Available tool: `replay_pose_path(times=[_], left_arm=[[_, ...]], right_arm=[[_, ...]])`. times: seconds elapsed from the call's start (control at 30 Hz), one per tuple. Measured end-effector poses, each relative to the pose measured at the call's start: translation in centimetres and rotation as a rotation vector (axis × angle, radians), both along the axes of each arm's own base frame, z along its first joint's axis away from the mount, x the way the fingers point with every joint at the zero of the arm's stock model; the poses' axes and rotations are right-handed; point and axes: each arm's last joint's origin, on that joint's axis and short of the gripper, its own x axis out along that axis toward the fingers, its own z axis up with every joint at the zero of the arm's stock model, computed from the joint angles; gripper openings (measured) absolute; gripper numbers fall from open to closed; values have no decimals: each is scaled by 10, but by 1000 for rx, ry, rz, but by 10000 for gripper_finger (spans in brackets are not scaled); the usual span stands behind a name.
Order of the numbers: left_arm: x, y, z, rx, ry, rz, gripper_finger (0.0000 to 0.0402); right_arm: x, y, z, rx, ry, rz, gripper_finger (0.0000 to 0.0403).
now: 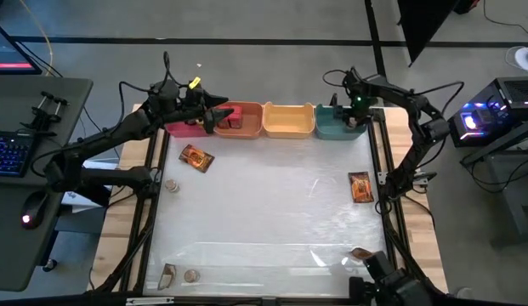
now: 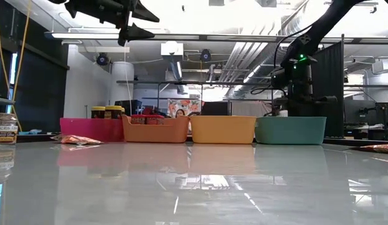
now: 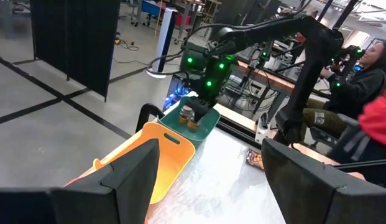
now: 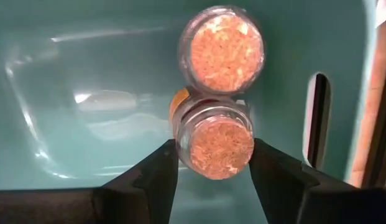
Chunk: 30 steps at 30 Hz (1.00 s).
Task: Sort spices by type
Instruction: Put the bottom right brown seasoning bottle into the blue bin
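My right gripper (image 4: 214, 165) points down into the teal bin (image 1: 332, 129) at the table's far right and is shut on a cork-lidded little jar (image 4: 214, 146). A second such jar (image 4: 222, 53) stands in the bin just beyond it. My left gripper (image 1: 214, 115) hangs open and empty, high above the pink bin (image 1: 183, 127) and the red-orange bin (image 1: 242, 127). Yellow-lidded jars (image 2: 106, 112) stand in the pink bin. Foil packets (image 1: 196, 158) (image 1: 360, 187) lie flat on the table. My right gripper pinches the jar at its cork-lidded top (image 4: 242, 149) between its two fingers, one on each side. The fingers come from above, pointing down. The jar stands nearly upright inside the teal bin. Whether its base rests on the bin's floor I cannot tell.
A yellow-orange bin (image 1: 289, 127) stands between the red-orange and teal bins along the far edge. Loose jars (image 1: 172, 184) (image 1: 191, 275) stand at the table's left, and another packet (image 1: 361, 253) lies at the near right. People sit beyond the table's right side (image 3: 367, 68).
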Motion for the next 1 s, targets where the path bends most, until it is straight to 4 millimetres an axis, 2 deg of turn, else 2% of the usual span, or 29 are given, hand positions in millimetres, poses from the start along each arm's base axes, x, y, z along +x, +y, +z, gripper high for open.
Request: replay_pose_path(times=[0.33, 0.8, 1.0], left_arm=[[0, 0, 0, -2, 3, 0, 269], [0, -2, -5, -40, 40, -38, 269], [-1, -2, -8, -59, 66, -38, 269]], right_arm=[[0, -3, 15, 15, 3, 16, 187], [0, -2, 15, 11, 33, 28, 188], [6, -2, 8, 16, 74, 29, 188]])
